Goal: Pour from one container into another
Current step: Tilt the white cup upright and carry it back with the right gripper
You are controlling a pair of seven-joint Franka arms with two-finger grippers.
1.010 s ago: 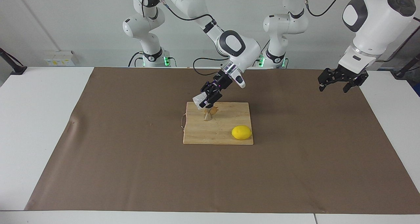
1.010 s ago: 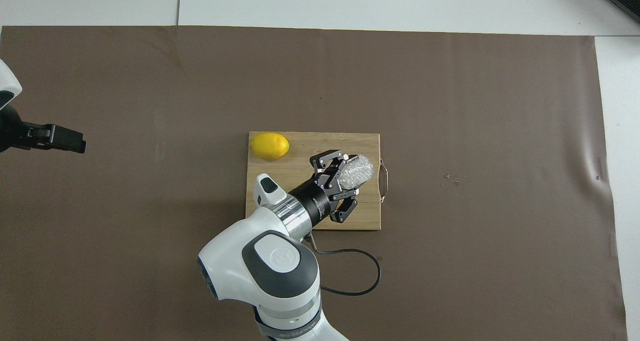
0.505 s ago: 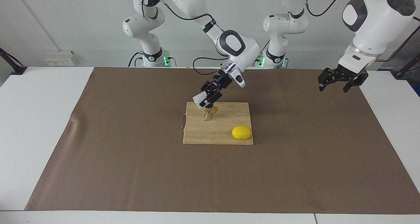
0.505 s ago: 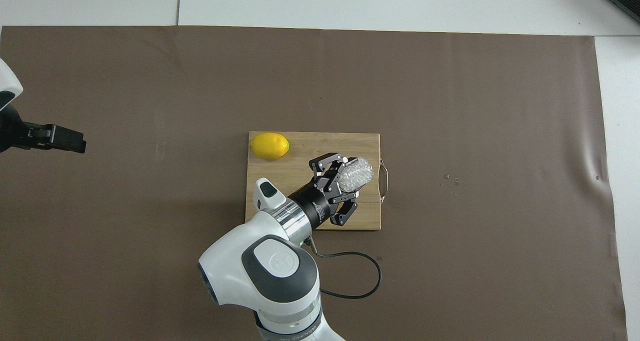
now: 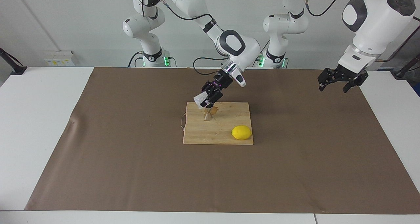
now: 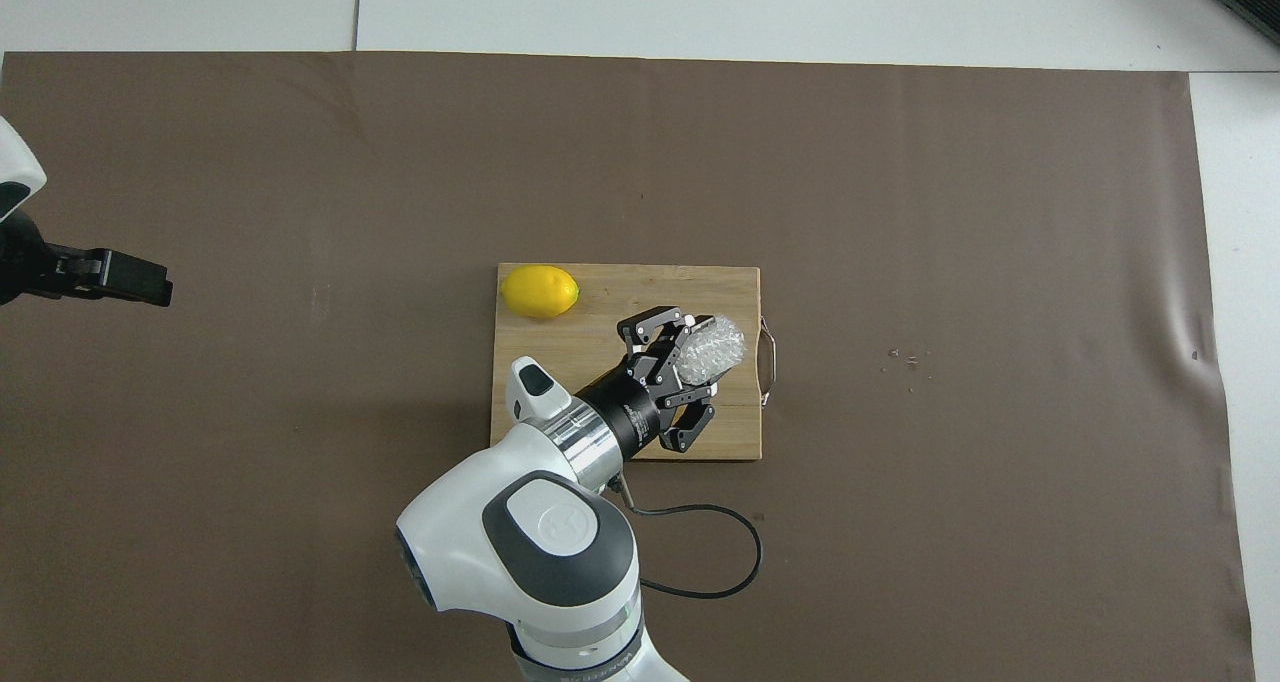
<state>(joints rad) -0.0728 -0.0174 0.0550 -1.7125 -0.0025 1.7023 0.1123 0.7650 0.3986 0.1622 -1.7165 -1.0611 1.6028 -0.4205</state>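
The right gripper [image 5: 206, 100] has drifted a touch back toward the robots over the last second, and the crinkly cup [image 5: 199, 100] pinched between its fingertips has gone with it, still tipped on its side over the jigger [image 5: 207, 115]. That small shift reads as the pour winding down rather than starting (no stream can be made out between the two vessels, so whether anything is still flowing cannot be told). The cup is whitish and translucent, its wrinkled wall catching the light in the overhead view [image 6: 710, 349], squat and about as big as the lemon [image 5: 241, 132]. Its mouth seems to slant down toward the jigger, which stands upright on the wooden cutting board [image 5: 229, 119], a small tan-brown object just beneath the cup's lower edge, close but apparently not touching. The lemon sits at the board's corner toward the left arm's end, well clear of the action. The left gripper [image 5: 339, 82] waits with its fingers spread, hanging over the brown mat [image 5: 131, 151] near that end of the table, holding nothing.
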